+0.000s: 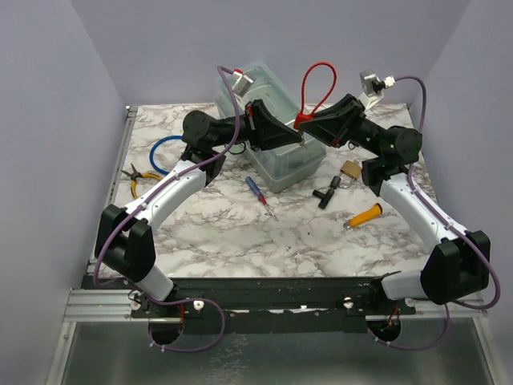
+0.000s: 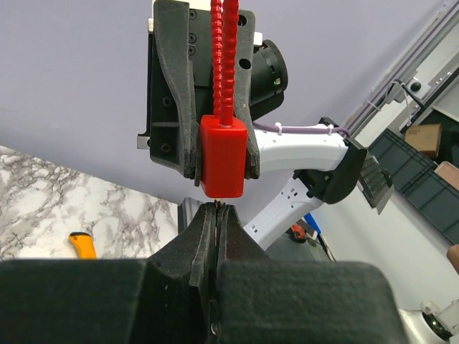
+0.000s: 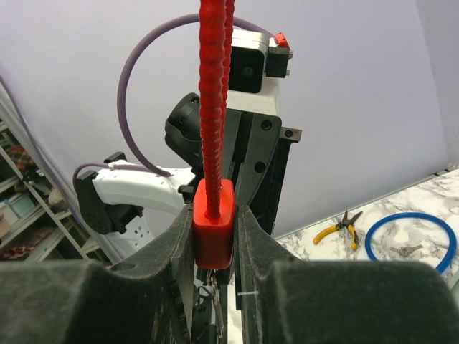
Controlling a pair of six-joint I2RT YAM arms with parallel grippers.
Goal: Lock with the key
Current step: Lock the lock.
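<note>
A red cable lock, with a square red body [image 1: 300, 122] and a red cable loop [image 1: 318, 84], is held in the air over the clear box. My right gripper [image 3: 214, 233] is shut on the red body [image 3: 213, 222], cable pointing up. My left gripper [image 2: 217, 213] meets it from the other side and is shut on a thin key [image 2: 217, 206] whose tip touches the underside of the red body [image 2: 223, 158]. In the top view the two grippers meet tip to tip, left [image 1: 295, 139] and right [image 1: 304, 124]. A small brass padlock [image 1: 350, 169] lies on the table by the right arm, untouched.
A clear plastic box [image 1: 280, 168] stands under the grippers. A red-and-blue screwdriver [image 1: 258, 192], a black T-shaped piece [image 1: 327, 192] and an orange-yellow handle [image 1: 365, 216] lie in front of it. Yellow pliers [image 1: 138, 178] and a blue cable loop [image 1: 164, 152] lie at the left.
</note>
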